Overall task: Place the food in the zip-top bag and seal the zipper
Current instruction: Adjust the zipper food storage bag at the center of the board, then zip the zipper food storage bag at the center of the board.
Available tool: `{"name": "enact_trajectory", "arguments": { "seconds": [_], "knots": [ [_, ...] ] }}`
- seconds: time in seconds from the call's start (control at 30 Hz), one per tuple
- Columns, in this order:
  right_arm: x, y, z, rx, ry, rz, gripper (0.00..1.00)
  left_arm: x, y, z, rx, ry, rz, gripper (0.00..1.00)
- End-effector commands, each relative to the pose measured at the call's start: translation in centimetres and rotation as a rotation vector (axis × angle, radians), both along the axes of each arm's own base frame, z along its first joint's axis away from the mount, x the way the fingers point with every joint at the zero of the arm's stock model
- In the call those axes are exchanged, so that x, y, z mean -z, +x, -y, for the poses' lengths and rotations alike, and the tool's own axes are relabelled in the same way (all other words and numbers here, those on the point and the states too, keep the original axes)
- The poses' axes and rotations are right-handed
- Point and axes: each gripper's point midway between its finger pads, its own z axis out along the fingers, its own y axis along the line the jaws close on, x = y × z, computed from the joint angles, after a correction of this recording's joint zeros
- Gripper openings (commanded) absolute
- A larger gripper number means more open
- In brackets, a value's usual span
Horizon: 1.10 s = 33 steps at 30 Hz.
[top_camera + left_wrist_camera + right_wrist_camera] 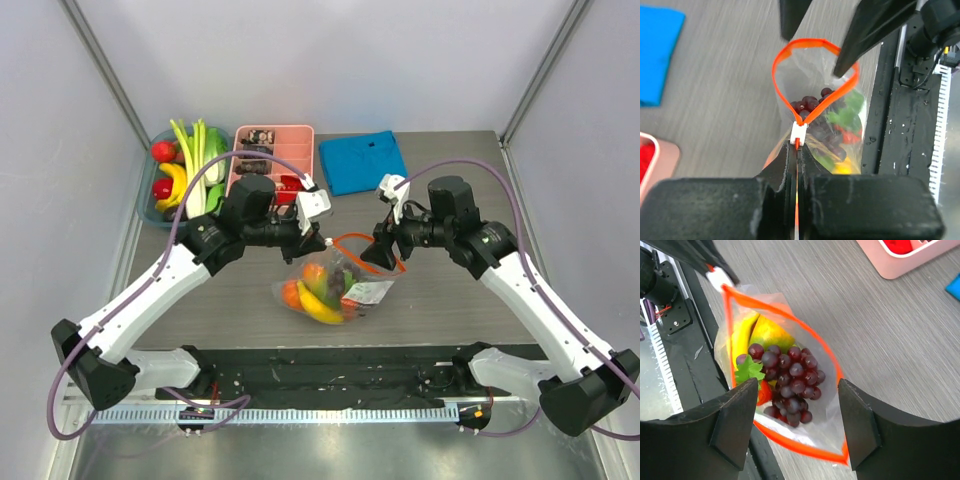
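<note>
Filled with the food (790,377), the zip-top bag (335,285) lies by the middle of the bench (200,300)'s near edge. The left gripper (796,152) pinches the zipper (782,55) behind its slider (798,133), likely anchoring it; the right gripper (797,390) gapes wide over the mouth, holding nothing

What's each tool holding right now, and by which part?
The left tool pinches the zipper of the bag right behind its white slider. The right tool is open, gripping nothing.

Pink compartment tray (296,150) at far edge, between blue-grey bin (147,212) and folded blue cloth (362,160); grey wood-grain table (440,300).
</note>
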Motion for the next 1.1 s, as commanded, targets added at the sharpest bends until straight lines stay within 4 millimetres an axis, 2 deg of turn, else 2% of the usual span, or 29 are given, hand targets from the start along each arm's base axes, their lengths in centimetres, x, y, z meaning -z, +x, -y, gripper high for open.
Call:
{"name": "enact_trajectory", "arguments": {
  "seconds": [0.0,0.13,0.17,0.2,0.37,0.47,0.5,0.6,0.67,0.73,0.8,0.83,0.93,1.0,1.07],
  "knots": [
    [-4.4,-0.3,0.4,0.004,0.039,0.114,0.71,-0.2,1.2,-0.2,-0.091,-0.029,-0.049,0.00],
    [-6.1,-1.5,0.2,-0.035,0.080,0.139,0.80,-0.6,1.4,0.1,-0.077,-0.035,-0.043,0.00],
    [-6.4,-1.4,0.1,-0.038,0.088,0.139,0.98,-1.0,1.3,0.2,-0.067,-0.038,-0.039,0.00],
    [-6.9,-1.4,-0.2,-0.045,0.099,0.146,1.00,-1.1,1.0,0.4,-0.039,-0.038,-0.029,0.00],
    [-6.9,-0.1,-2.6,-0.100,0.115,0.166,1.00,-1.6,0.5,0.3,0.014,-0.032,0.007,0.00],
    [-5.5,0.2,-4.5,-0.160,0.059,0.214,0.99,-1.7,0.3,0.1,0.028,-0.022,0.025,0.00],
    [-5.4,-0.3,-5.4,-0.205,0.046,0.241,1.00,-1.9,0.2,0.1,0.032,-0.021,0.029,0.00],
    [-3.6,-0.3,-6.4,-0.241,-0.006,0.265,1.00,-2.0,-0.1,0.0,0.048,-0.015,0.033,0.00],
    [-3.3,-0.1,-7.3,-0.251,-0.009,0.302,0.98,-2.0,-0.5,-0.1,0.066,-0.006,0.053,0.00],
    [-2.6,0.5,-7.5,-0.236,-0.022,0.309,0.91,-1.9,-0.7,-0.2,0.072,-0.001,0.056,0.00],
    [-2.2,1.1,-7.5,-0.226,-0.036,0.329,0.65,-1.9,-1.1,-0.2,0.098,-0.001,0.064,0.00],
    [-2.2,1.2,-7.5,-0.227,-0.040,0.342,0.44,-1.7,-1.4,-0.4,0.105,0.002,0.058,0.00],
    [-2.3,0.9,-7.4,-0.232,-0.034,0.361,0.14,-1.6,-1.4,-0.5,0.098,0.001,0.060,0.00],
    [-2.1,0.7,-7.2,-0.235,-0.029,0.369,0.04,-1.0,-1.3,-0.6,0.074,-0.002,0.040,0.00],
    [-2.3,0.4,-7.1,-0.237,-0.016,0.382,0.01,-0.9,-0.9,-0.6,0.049,-0.039,0.049,0.00]
  ]
}}
